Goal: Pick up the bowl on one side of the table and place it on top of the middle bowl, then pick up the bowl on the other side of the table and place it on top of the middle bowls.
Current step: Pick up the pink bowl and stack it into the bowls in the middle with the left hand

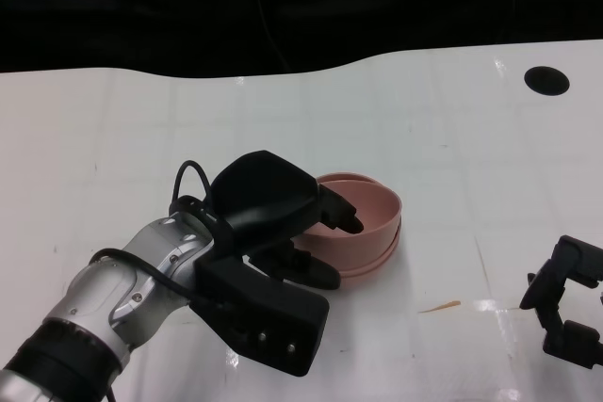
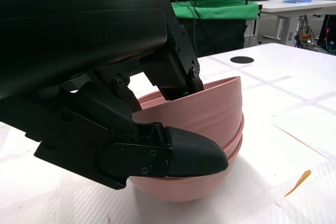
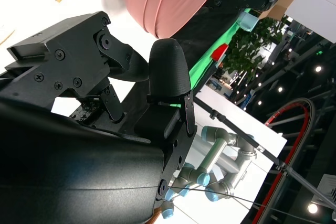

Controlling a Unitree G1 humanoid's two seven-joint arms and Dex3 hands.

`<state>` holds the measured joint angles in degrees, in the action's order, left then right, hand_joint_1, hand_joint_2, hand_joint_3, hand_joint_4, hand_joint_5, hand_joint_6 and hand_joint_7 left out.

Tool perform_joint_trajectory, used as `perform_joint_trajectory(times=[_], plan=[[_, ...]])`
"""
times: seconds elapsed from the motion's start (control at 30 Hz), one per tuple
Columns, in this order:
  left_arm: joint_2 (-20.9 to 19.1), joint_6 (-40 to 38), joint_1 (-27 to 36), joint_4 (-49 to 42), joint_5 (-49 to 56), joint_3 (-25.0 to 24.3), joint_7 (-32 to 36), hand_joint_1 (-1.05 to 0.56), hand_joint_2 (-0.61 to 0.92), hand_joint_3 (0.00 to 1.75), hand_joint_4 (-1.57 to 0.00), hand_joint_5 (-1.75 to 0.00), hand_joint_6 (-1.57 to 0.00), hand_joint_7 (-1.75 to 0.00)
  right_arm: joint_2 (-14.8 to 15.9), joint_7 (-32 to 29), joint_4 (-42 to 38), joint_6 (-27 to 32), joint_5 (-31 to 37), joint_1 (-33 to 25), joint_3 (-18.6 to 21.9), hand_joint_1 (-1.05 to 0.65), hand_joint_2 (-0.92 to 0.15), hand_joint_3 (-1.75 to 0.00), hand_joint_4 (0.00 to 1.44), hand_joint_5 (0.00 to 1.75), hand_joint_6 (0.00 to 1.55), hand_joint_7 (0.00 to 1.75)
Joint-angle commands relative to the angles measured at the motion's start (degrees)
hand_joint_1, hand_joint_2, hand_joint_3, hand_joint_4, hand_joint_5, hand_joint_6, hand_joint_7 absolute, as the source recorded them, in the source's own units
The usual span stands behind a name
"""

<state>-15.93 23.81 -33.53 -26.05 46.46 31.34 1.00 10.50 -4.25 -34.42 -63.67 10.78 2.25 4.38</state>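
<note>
The left hand (image 1: pixel 283 233) has hold of the top bowl (image 2: pixel 210 103). Some fingers (image 2: pixel 178 72) hook over the rim and go inside. Another finger (image 2: pixel 184 153) presses on the outside, low down. So the wall of the bowl is pinched between them.

Under that bowl there is a stack (image 1: pixel 372 256) of pink bowls, right below the hand. The top bowl looks tilted. Its far edge sits higher than the rims under it, so I think it is not all the way down yet.

If the hand lets go now, the bowl may stay crooked or rock. If the fingers inside catch the rim on the way out, they could drag the bowl off, or pull the whole stack along the slippery white table (image 1: pixel 452 138). The low finger also touches the lower bowls, so it may push them sideways.

The right hand (image 1: pixel 565 313) is far off to the side, with its fingers closed and nothing in it. An orange mark (image 1: pixel 440 307) lies between it and the stack.
</note>
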Motion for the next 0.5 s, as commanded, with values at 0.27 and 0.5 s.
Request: perform_joint_trajectory(times=[0.27, 0.5], plan=[[-1.28, 0.20, 1.42, 1.85, -1.24, -1.30, 0.14, -1.01, 0.92, 0.52, -0.96, 0.00, -0.88, 0.00, 0.97, -0.63, -0.49, -0.34, -0.27, 0.44, 0.96, -0.09, -0.60, -1.07, 0.84, 1.71, 0.79, 1.53], [-1.63, 0.15, 2.54, 3.47, -2.89, -2.20, -1.31, -1.03, 0.92, 0.53, -0.83, 0.00, -0.85, 0.00, 0.98, -0.66, -0.74, -0.56, -0.26, 0.51, 1.00, -0.11, -0.60, -1.07, 0.85, 1.70, 0.78, 1.53]])
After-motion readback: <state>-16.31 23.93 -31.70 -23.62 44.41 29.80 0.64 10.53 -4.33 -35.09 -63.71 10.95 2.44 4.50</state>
